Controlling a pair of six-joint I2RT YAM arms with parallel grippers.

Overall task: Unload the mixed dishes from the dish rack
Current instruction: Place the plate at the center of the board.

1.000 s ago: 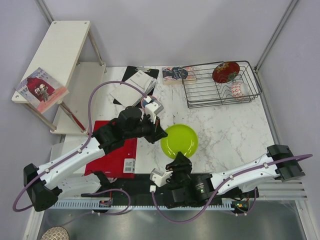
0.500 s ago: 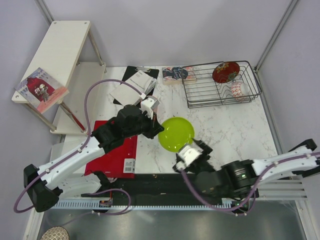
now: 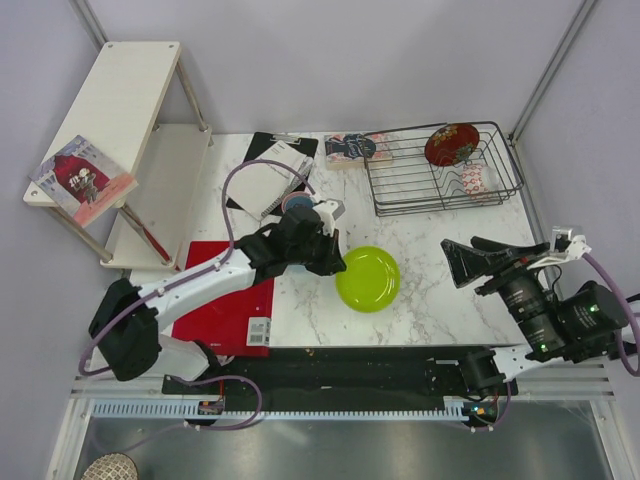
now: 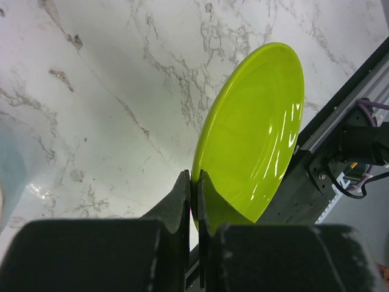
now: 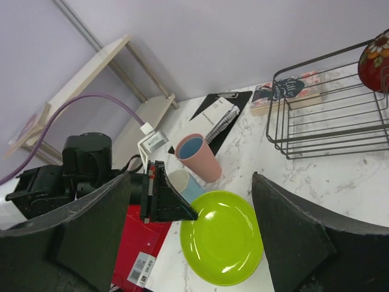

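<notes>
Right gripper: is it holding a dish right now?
No, the right gripper has its jaws wide apart with nothing between them, while the left gripper clamps the lime-green plate.

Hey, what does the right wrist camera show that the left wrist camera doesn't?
Only the right wrist: the pink cup, and the dish rack holding the dark red floral plate. Only the left wrist: the fingers pressed on both faces of the rim of the lime-green plate, and a metal rail beyond it. Both: that plate, the left hand at its rim, the marble table.
</notes>
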